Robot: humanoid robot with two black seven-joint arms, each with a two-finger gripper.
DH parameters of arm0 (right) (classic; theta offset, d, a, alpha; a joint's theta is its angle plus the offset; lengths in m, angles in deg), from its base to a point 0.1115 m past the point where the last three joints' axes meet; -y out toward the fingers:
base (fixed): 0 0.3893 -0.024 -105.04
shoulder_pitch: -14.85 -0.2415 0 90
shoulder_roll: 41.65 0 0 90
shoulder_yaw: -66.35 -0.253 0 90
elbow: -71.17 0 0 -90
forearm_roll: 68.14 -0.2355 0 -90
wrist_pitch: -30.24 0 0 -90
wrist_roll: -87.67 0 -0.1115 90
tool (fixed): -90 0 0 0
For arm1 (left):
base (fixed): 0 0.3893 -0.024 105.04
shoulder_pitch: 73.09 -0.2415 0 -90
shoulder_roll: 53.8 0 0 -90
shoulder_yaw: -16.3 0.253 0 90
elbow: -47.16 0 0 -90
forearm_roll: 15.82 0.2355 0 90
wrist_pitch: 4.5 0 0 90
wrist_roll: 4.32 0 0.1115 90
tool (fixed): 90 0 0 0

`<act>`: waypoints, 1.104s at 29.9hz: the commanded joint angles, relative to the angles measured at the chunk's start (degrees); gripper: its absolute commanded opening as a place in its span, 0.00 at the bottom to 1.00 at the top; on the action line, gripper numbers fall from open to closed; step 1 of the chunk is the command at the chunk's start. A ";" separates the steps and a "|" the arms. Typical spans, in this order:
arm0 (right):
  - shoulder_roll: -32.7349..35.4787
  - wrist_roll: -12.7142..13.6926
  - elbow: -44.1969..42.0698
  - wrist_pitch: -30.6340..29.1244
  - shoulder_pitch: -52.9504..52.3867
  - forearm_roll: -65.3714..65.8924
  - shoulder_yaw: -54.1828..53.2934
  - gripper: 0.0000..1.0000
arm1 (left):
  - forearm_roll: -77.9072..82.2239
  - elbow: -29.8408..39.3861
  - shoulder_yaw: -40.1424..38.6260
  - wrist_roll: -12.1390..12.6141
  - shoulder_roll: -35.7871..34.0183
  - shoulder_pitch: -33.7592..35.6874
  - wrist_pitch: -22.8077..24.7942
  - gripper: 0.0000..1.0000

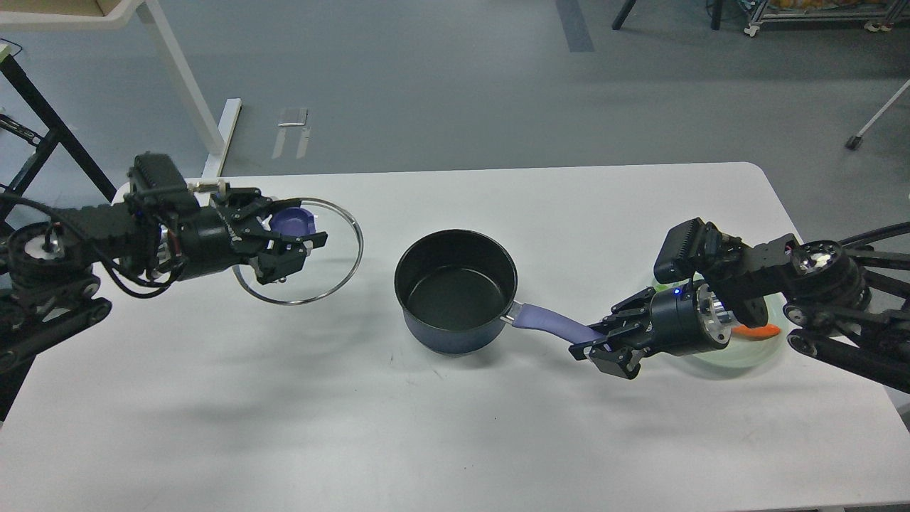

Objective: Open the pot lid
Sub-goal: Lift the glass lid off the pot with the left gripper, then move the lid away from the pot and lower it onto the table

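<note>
The dark blue pot [456, 293] stands uncovered near the middle of the white table [455, 427], its black inside showing. Its lavender handle [551, 323] points right. My right gripper [601, 343] is shut on the far end of that handle. My left gripper [288, 240] is shut on the purple-blue knob [293, 222] of the glass pot lid [334, 270]. It holds the lid tilted above the table, well to the left of the pot. The lid's steel rim shows as a ring around the fingers.
A pale green plate [757, 348] with an orange piece on it lies at the right, mostly behind my right wrist. A white table leg [185, 78] and a black frame [43, 121] stand on the floor at back left.
</note>
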 commanded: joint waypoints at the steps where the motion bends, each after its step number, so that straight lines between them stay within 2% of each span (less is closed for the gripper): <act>1: 0.17 0.01 -0.01 0.00 0.04 0.01 0.01 0.30 | 0.10 -0.08 1.74 -0.01 -3.06 -5.20 -4.39 0.30; 5: 0.17 0.01 -0.01 0.00 0.04 0.01 0.01 0.30 | 0.45 -0.96 2.79 -0.01 -3.50 -7.75 -7.91 0.31; 17: 0.17 0.01 -0.01 0.09 0.04 0.01 0.01 0.30 | 0.46 -5.27 3.15 -0.01 -3.06 -12.76 -8.62 0.38; 22: 0.17 0.01 -0.01 0.09 0.04 0.01 0.01 0.30 | 0.28 -5.62 3.15 -0.01 -2.89 -13.38 -9.06 0.56; 31: 0.08 0.01 -0.01 0.09 0.04 0.01 0.01 0.30 | -0.16 -6.76 3.06 -0.01 -2.80 -14.35 -9.06 0.66; 32: 0.08 0.01 -0.01 0.09 0.04 0.01 0.01 0.30 | -0.16 -6.76 3.06 -0.01 -2.80 -14.35 -9.06 0.68; 33: 0.08 0.01 -0.01 0.09 0.04 0.01 0.01 0.31 | -0.16 -6.76 3.06 -0.01 -2.80 -14.35 -9.06 0.74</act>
